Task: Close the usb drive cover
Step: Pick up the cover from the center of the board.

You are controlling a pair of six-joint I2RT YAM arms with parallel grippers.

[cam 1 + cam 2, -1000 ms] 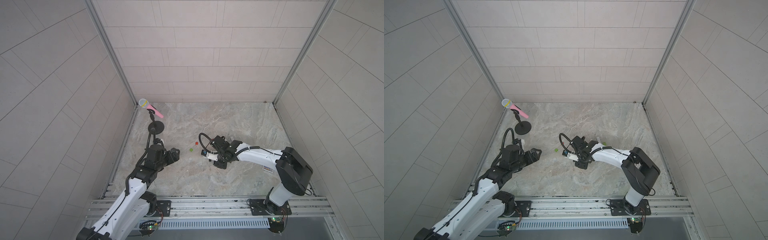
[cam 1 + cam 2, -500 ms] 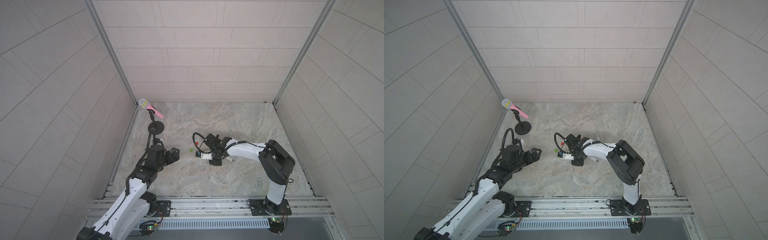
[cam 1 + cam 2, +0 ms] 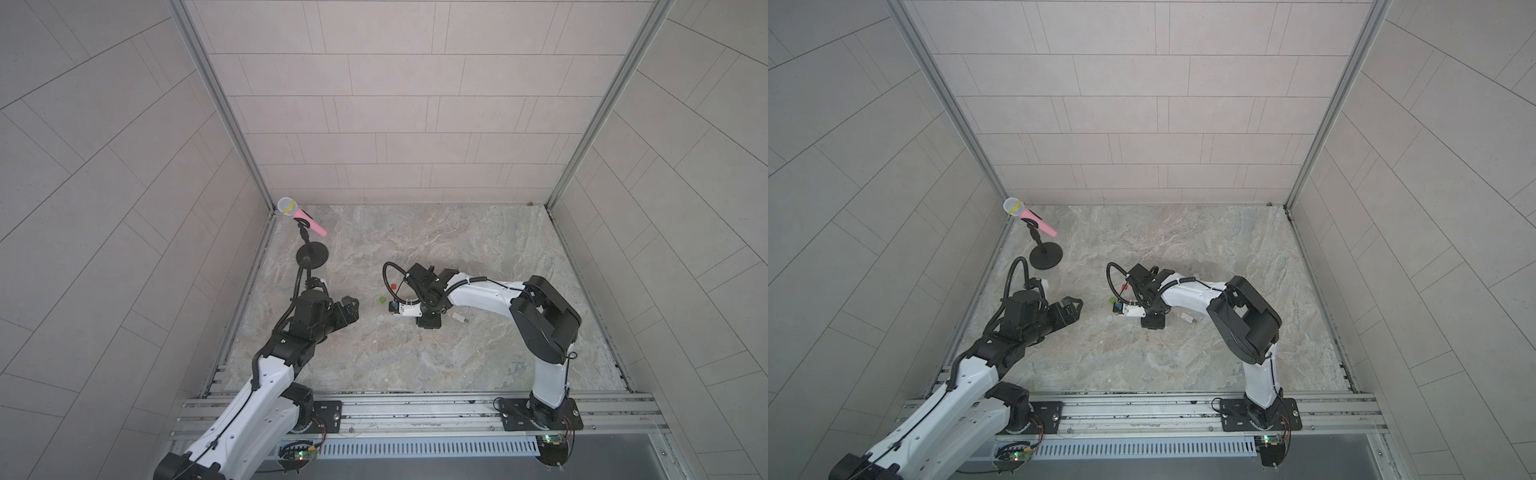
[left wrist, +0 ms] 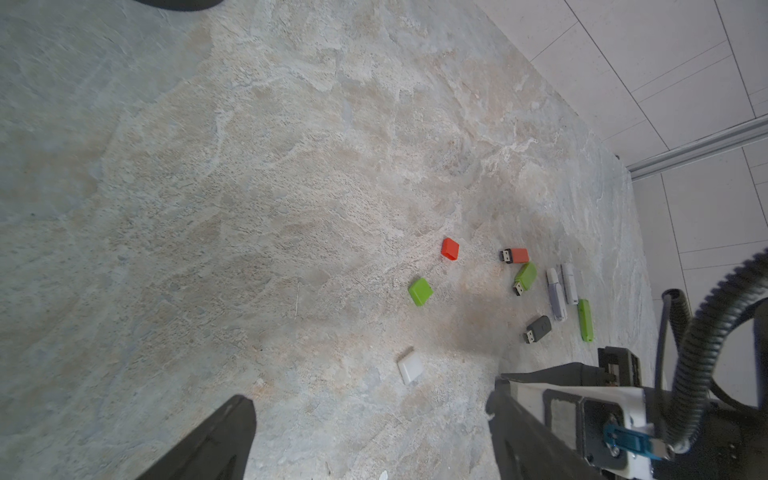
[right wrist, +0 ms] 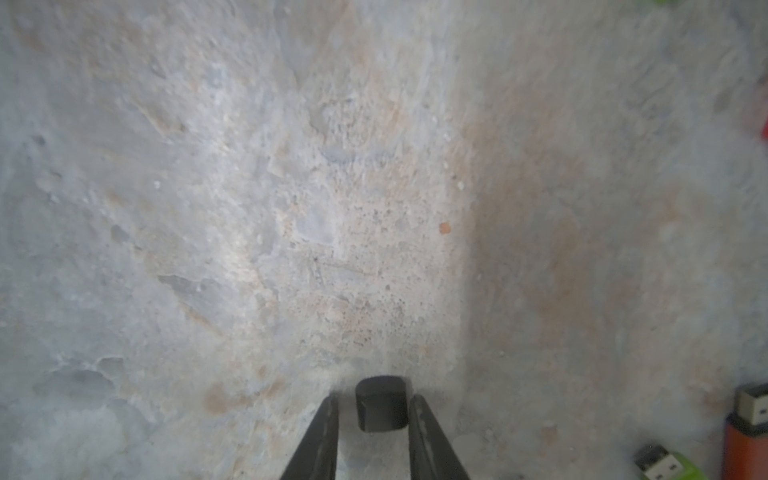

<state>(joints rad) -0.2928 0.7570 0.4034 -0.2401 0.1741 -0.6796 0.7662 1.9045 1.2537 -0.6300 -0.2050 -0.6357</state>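
Loose caps, 4: red cap (image 4: 450, 248), green cap (image 4: 420, 291), white cap (image 4: 410, 368), black cap (image 5: 381, 409).
Uncapped drives, 4: red drive (image 4: 514, 255), green drive (image 4: 525, 279), grey drive (image 4: 538, 329), pale drive (image 3: 459, 319).
Capped sticks, 3: lilac stick (image 4: 557, 293), white stick (image 4: 569, 283), green stick (image 4: 585, 320).
All small rectangular plastic, flat on mottled stone-look table (image 4: 249, 166).
Right gripper (image 5: 374, 399): jaws narrow, straddling black cap on table. Gap on one side; cannot tell if clamped.
Left gripper (image 4: 368, 395): jaws wide, empty, near white cap.
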